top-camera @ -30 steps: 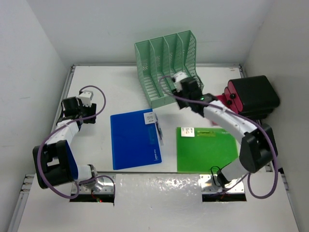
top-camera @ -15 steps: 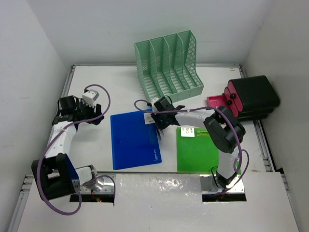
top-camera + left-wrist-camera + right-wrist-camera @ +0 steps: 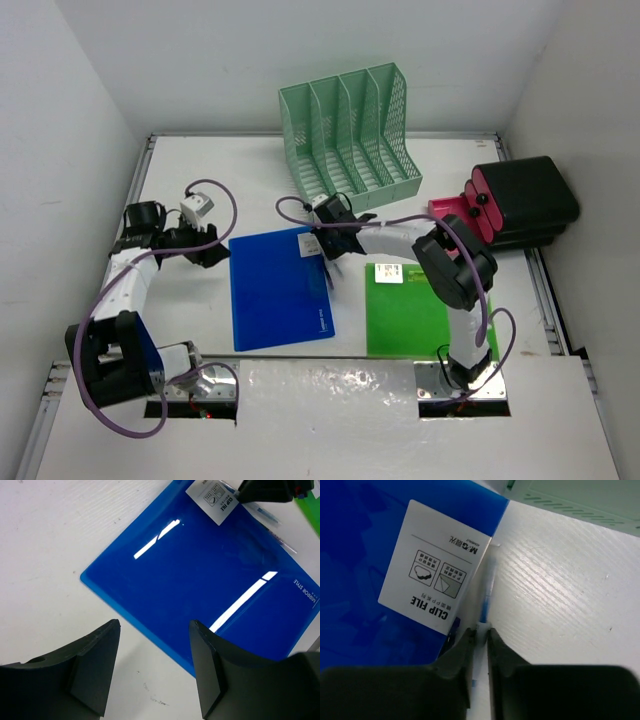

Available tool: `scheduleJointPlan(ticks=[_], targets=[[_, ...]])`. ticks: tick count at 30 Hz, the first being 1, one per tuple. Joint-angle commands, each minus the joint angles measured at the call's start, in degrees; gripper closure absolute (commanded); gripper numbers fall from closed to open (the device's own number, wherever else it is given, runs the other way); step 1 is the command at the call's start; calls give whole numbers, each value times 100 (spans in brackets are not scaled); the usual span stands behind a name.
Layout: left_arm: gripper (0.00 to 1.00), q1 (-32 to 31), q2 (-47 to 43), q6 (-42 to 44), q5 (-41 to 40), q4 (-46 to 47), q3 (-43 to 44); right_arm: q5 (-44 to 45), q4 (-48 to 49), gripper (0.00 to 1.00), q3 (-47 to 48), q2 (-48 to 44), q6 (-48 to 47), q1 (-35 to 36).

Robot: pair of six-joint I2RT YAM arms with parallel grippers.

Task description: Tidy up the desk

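The white desk [image 3: 200,170] holds a blue clip file [image 3: 280,290] and a green file [image 3: 420,310] lying flat. My right gripper [image 3: 325,240] is at the blue file's upper right corner. In the right wrist view it [image 3: 481,630] is shut on a thin blue-and-clear pen [image 3: 489,587] that lies along the file's [image 3: 360,580] right edge by the white label. My left gripper [image 3: 212,252] hovers at the file's left edge. In the left wrist view it [image 3: 155,630] is open and empty over the file's [image 3: 210,575] corner.
A mint-green slotted file rack [image 3: 350,130] stands at the back centre, just behind my right gripper. A black and pink case [image 3: 520,200] sits at the right edge. The desk rails run along the back and sides.
My right arm swung from the rack down and left to the blue file's corner and closed on the pen. My left gripper moved right, toward the file's left edge.
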Motion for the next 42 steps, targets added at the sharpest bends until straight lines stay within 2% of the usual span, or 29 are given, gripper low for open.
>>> scheduleJointPlan(ticks=[1,3,9,14,22,25,31,37,42], targets=[[45,-24,15,145,321,53,37,200,-254,90,-94,119,217,-177],[45,-24,42,67,278,124,11,252,-193,100,-365,-65,278,-247],[45,-24,156,-285,-179,554,-95,-202,115,100,-982,-1074,182,-476],[45,-24,226,-356,-329,625,-104,-380,115,100,-1009,-1884,121,-792],[45,-24,279,-461,-505,765,-130,-73,-35,100,-1535,-3219,155,-2250],[45,-24,358,-461,-470,783,-121,-99,10,100,-1572,-3449,121,-2865],[45,-24,411,-470,-522,783,-104,814,-105,100,-1334,-2959,-20,-3735],[45,-24,411,-479,-540,783,-104,1465,325,100,-1211,-2379,85,-3921],[45,-24,411,-479,-558,783,-113,1509,300,100,-904,-2044,103,-4062]])
